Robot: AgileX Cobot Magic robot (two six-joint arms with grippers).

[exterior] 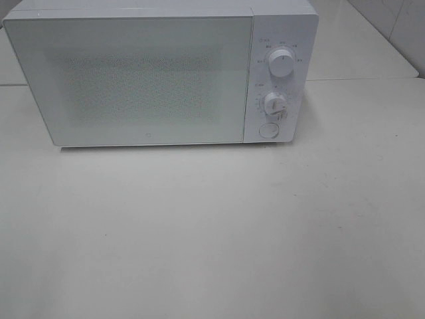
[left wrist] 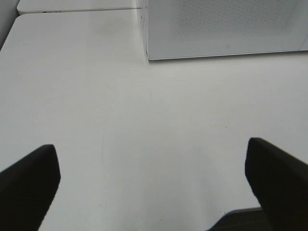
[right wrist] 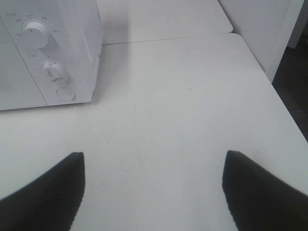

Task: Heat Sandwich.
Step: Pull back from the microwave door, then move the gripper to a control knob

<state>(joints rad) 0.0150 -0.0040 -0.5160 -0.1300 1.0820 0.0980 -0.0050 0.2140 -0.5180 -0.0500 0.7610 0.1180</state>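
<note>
Close to each wrist camera, the left gripper (left wrist: 150,145) has its dark, wedge-shaped jaws spread wide, holding nothing, above the table (exterior: 212,239); the right gripper (right wrist: 155,155) is likewise parted and empty. That table is smooth, matte white with faint scuffs. Farther back stands a boxy white microwave (exterior: 166,5), its door (exterior: 133,80) closed and speckled with fine dots, beside two round knobs (exterior: 281,63) and a round button (exterior: 268,130). Where the sandwich is cannot be told
</note>
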